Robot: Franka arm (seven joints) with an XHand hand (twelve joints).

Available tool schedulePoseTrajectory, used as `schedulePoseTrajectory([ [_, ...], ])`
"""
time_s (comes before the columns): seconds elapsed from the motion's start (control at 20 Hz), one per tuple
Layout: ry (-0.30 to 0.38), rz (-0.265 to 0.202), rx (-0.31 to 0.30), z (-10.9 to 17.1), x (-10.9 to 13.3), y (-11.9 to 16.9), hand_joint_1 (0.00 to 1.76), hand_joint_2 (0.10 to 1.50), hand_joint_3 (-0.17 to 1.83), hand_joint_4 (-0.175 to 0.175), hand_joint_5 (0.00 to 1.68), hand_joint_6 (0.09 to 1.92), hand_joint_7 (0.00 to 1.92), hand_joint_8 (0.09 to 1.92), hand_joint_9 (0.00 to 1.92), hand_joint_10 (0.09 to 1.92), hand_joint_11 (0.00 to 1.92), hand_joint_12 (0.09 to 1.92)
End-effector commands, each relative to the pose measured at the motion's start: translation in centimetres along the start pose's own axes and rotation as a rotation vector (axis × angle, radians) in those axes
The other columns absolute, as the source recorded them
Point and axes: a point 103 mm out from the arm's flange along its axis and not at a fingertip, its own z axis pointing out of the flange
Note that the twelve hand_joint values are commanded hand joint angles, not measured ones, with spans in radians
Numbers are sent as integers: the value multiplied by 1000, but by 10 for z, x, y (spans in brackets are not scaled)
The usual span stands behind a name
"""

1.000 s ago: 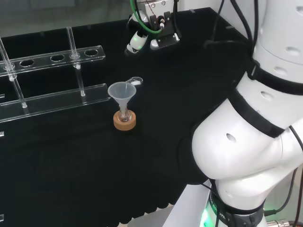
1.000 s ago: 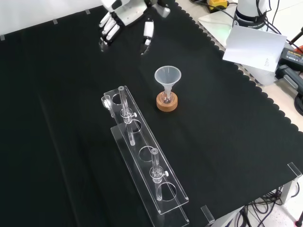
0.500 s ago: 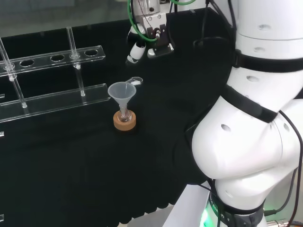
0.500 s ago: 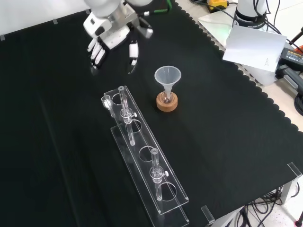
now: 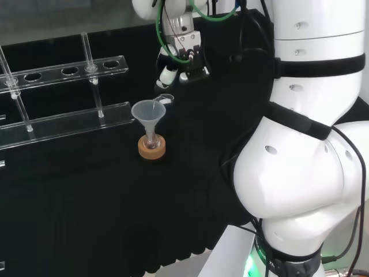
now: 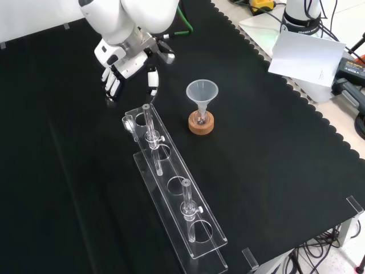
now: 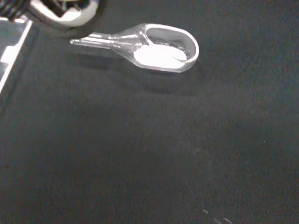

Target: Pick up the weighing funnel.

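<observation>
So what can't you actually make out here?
- Head view: the weighing funnel is too small to show what the white patch inside it is.
- Front view: it is lost against the clear rack's end.
- Wrist view: white patch inside it, powder or glare, unclear; the hand is cut off by the edge.

The surface point(image 5: 81, 196) is plain black. The weighing funnel point(image 7: 163, 39) is clear with a white patch point(image 7: 156, 55) inside, and the funnel point(image 5: 149, 111) and rack point(image 6: 167, 168) are clear too. The cork ring point(image 5: 151, 148) is tan and the hand point(image 6: 121, 59) is white with black.

Robot hand point(image 7: 70, 18) blurred, cropped (wrist view).
</observation>
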Motion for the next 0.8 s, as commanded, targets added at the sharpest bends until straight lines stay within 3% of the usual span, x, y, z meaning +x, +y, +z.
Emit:
schedulePoseTrajectory([
  [0.05, -7, 4, 21, 25, -4, 17, 840, 623, 499, -34, 573, 87, 434, 663, 691, 535, 422, 1297],
  [0.8, -67, 19, 43, 53, -9, 39, 874, 585, 517, -26, 592, 87, 437, 657, 701, 524, 433, 1289],
])
